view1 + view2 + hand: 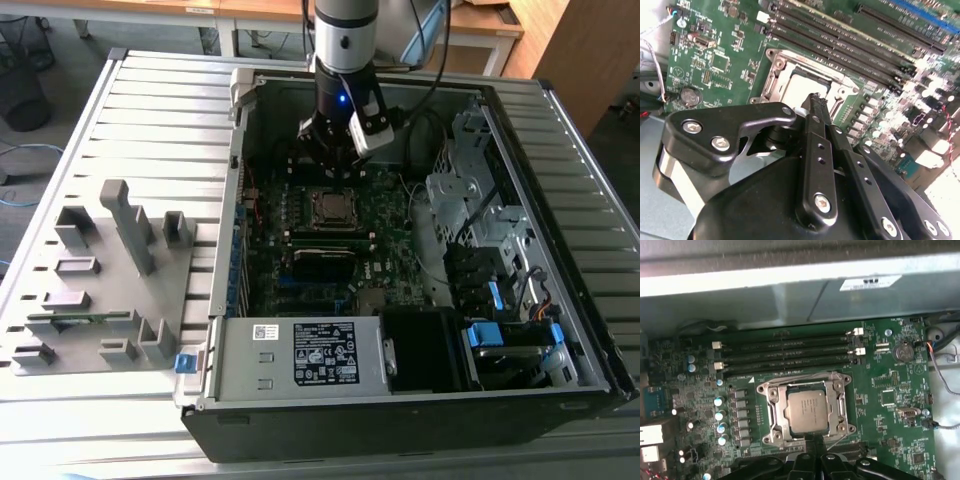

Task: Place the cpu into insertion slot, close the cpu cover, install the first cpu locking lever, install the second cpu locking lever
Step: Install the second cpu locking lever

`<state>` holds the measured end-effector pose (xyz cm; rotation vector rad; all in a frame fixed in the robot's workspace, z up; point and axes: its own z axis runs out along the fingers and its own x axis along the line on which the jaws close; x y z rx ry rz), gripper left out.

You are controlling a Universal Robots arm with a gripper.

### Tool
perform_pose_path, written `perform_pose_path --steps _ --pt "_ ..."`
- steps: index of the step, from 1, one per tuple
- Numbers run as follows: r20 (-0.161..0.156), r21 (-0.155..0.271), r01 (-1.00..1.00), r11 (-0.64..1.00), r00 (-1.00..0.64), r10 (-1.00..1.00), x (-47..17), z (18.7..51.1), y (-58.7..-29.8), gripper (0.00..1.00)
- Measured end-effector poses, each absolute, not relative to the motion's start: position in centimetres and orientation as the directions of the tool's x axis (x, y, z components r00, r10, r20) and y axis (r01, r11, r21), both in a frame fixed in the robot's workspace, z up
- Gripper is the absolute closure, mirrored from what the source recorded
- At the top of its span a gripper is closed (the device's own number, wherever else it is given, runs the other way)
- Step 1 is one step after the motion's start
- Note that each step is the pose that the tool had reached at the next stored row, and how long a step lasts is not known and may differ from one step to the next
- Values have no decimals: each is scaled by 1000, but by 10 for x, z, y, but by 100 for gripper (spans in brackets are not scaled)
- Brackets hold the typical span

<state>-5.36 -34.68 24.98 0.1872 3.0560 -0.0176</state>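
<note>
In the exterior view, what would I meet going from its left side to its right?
Grey holder block → green circuit board with the chip in its socket, the end effector above it → metal drive cage.

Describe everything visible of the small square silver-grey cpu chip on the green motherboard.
The small flat square cpu with a dull silver-grey metal top lies level in the black-rimmed square insertion slot. The thin silver metal cpu cover frame sits down around it, its window baring the chip's top. Faint print marks the top. The black gripper, fingers together, hangs just beside the socket's edge, not touching the chip.
</note>
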Motion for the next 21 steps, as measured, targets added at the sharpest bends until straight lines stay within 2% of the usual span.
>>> perform_pose_path --steps 21 --pt "-80 -8 122 992 -989 121 -54 250 -357 90"
